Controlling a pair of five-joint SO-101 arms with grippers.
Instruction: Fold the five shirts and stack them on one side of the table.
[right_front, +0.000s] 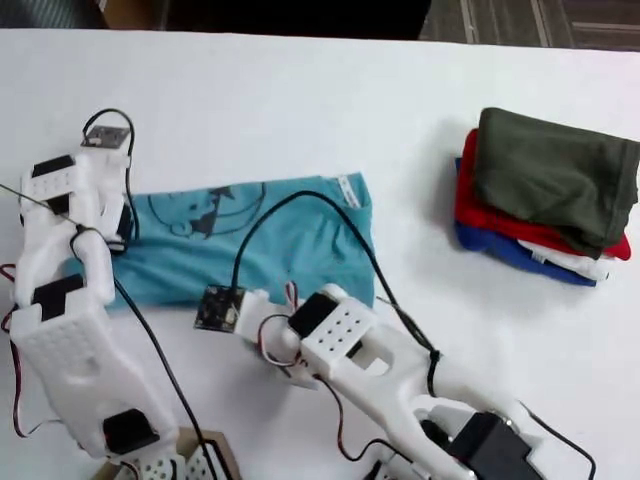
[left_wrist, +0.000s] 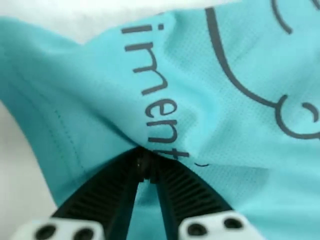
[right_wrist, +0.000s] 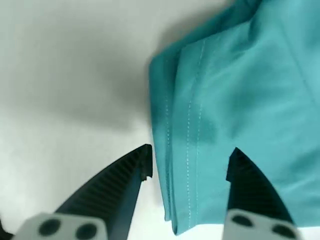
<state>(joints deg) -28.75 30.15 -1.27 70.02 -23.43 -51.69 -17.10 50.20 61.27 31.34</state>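
A teal shirt (right_front: 250, 240) with dark print lies partly folded on the white table (right_front: 300, 110), left of centre. My left gripper (left_wrist: 145, 162) is shut on a pinch of the teal shirt (left_wrist: 210, 90) at its left end. My right gripper (right_wrist: 187, 162) stands open over the near hem of the teal shirt (right_wrist: 240, 100), one finger over cloth, the other over bare table. At the right side rests a stack of folded shirts (right_front: 545, 195): olive green on top, then red, white and blue.
Black cables (right_front: 300, 215) from the arms trail across the teal shirt. The far part of the table and the stretch between the teal shirt and the stack are bare white surface. A small brown object (right_front: 215, 455) sits at the near edge.
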